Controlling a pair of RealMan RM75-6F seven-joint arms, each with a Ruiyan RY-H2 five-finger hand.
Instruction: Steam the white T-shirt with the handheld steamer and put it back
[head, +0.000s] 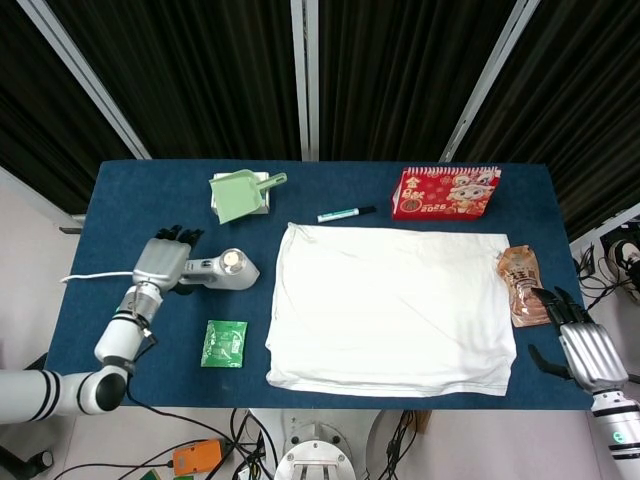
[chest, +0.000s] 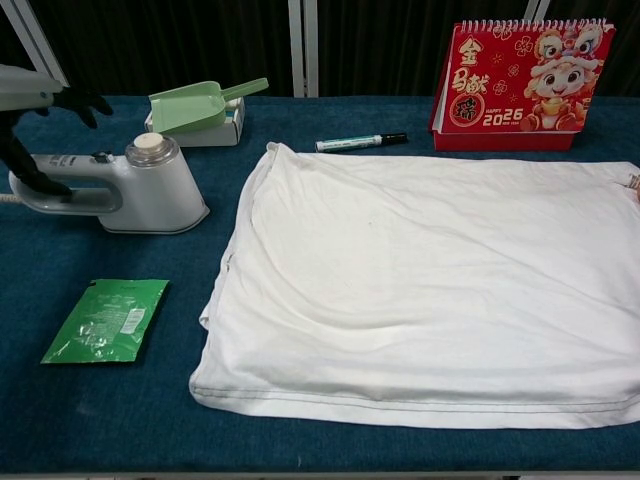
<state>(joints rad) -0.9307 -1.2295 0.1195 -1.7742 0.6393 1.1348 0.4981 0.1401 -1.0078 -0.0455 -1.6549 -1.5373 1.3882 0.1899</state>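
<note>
The white T-shirt (head: 390, 305) lies flat on the blue table, filling its middle and right; the chest view shows the T-shirt (chest: 430, 290) with soft creases. Left of it the white handheld steamer (head: 222, 270) stands upright on the table, its handle pointing left, and is seen close up as the steamer (chest: 140, 185) in the chest view. My left hand (head: 160, 263) hovers at the handle's end with fingers spread and grips nothing. My right hand (head: 585, 348) is open at the table's right edge, off the shirt.
A green scoop on a white box (head: 240, 193), a marker (head: 345, 213) and a red desk calendar (head: 445, 192) line the back. A green packet (head: 224, 343) lies in front of the steamer. A snack packet (head: 524, 285) sits by the shirt's right edge. The steamer's cord (head: 95, 275) trails left.
</note>
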